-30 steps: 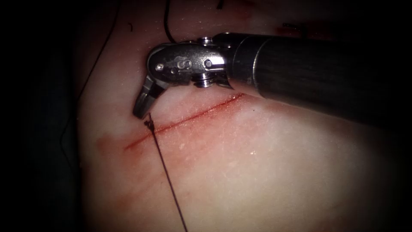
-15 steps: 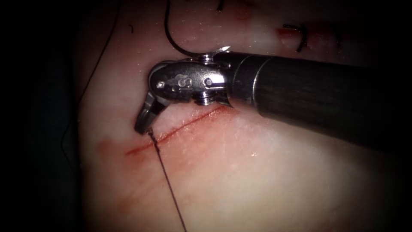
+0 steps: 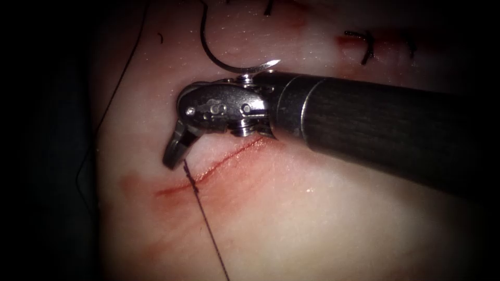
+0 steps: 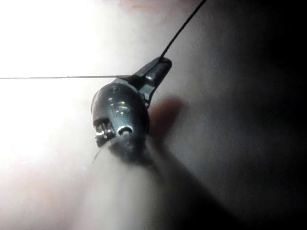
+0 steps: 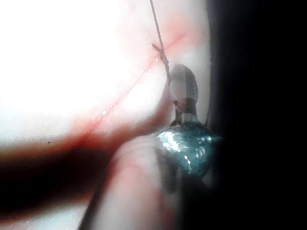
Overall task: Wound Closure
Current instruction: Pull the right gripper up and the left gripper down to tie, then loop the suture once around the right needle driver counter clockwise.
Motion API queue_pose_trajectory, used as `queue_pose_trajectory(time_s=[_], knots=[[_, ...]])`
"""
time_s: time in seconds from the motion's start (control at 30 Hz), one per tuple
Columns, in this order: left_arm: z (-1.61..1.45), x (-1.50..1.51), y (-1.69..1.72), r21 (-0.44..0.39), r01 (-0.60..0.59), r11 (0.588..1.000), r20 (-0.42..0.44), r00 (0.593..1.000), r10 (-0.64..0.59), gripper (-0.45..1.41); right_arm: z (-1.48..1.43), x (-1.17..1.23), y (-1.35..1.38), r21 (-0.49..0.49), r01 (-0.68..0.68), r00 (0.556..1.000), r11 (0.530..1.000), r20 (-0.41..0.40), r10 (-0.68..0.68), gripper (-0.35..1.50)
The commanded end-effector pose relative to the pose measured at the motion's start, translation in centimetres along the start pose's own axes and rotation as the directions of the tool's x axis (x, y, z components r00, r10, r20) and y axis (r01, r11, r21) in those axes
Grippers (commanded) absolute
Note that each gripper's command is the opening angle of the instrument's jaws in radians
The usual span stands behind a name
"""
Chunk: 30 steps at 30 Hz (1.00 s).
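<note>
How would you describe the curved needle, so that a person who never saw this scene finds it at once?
Start at the right tool, whose dark shaft comes in from the right across the tissue. Just above its metal wrist, the needle lies free on the tissue, held by neither tool. Unlike the straight thread and short cut ends nearby, it is a smooth arc with a bright pointed tip.
</note>
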Motion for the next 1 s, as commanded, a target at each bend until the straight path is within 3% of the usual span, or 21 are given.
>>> queue_pose_trajectory(time_s=[0.03,0.23,0.27,0.3,0.33,0.37,0.43,0.53,0.57,0.6,0.73,0.77,0.83,0.9,0.93,1.0], knots=[[0.0,-0.01,-0.05,0.018,-0.009,1.0,-0.003,1.0,0.009,-0.35,0.01,0.02,0.06,0.005,0.006,1.0,1.0,0.0,-0.006,-0.35],[-0.21,0.37,-0.14,0.122,-0.086,0.989,-0.005,0.996,0.087,-0.35,0.07,0.16,-0.05,0.006,0.02,1.0,1.0,-0.006,-0.02,-0.35],[-0.28,0.51,-0.16,0.154,-0.11,0.982,0.011,0.994,0.11,-0.35,0.1,0.24,-0.09,0.004,0.042,0.999,0.999,-0.017,-0.042,-0.21],[-0.31,0.58,-0.16,0.171,-0.122,0.978,0.016,0.993,0.121,-0.35,0.11,0.28,-0.1,0.001,0.041,0.999,0.999,-0.035,-0.041,0.29],[-0.39,0.74,-0.14,0.198,-0.145,0.969,0.03,0.989,0.142,-0.35,0.1,0.36,-0.14,-0.068,0.027,0.995,0.997,-0.092,-0.033,0.91],[-0.39,0.74,-0.14,0.198,-0.145,0.969,0.03,0.989,0.142,-0.35,0.1,0.36,-0.14,-0.068,0.027,0.995,0.997,-0.092,-0.033,0.91],[-0.52,0.97,-0.1,0.224,-0.187,0.956,0.079,0.982,0.174,-0.35,0.01,0.45,-0.19,-0.155,-0.019,0.99,0.988,-0.139,-0.003,1.18],[-0.78,1.31,0.0,0.245,-0.244,0.938,0.197,0.96,0.199,-0.35,-0.34,0.49,-0.2,-0.257,-0.061,0.981,0.964,-0.196,0.01,1.28],[-0.78,1.31,0.0,0.245,-0.244,0.938,0.197,0.96,0.199,-0.35,-0.34,0.49,-0.2,-0.257,-0.061,0.981,0.964,-0.196,0.01,1.28],[-0.88,1.4,0.03,0.249,-0.254,0.935,0.24,0.951,0.194,-0.35,-0.58,0.45,-0.19,-0.312,-0.082,0.976,0.947,-0.218,0.013,1.31],[-1.1,1.59,0.06,0.242,-0.293,0.925,0.337,0.92,0.203,-0.35,-0.94,0.3,-0.21,-0.41,-0.126,0.969,0.904,-0.244,0.025,1.24],[-1.2,1.7,0.04,0.231,-0.32,0.919,0.386,0.897,0.215,-0.35,-1.02,0.2,-0.25,-0.447,-0.149,0.968,0.882,-0.249,0.037,1.08],[-1.29,1.81,0.03,0.218,-0.341,0.915,0.425,0.877,0.226,-0.35,-1.0,0.12,-0.31,-0.476,-0.172,0.961,0.863,-0.272,0.042,0.91],[-1.38,1.94,0.0,0.193,-0.372,0.908,0.475,0.845,0.246,-0.35,-0.89,0.05,-0.4,-0.455,-0.174,0.953,0.873,-0.3,0.034,-0.03],[-1.42,2.01,-0.01,0.182,-0.39,0.903,0.5,0.827,0.256,-0.35,-0.82,0.04,-0.44,-0.439,-0.169,0.953,0.883,-0.302,0.033,-0.35],[-1.5,2.18,-0.03,0.152,-0.441,0.884,0.554,0.779,0.293,-0.35,-0.55,0.05,-0.52,-0.428,-0.168,0.946,0.888,-0.324,0.023,-0.35]])
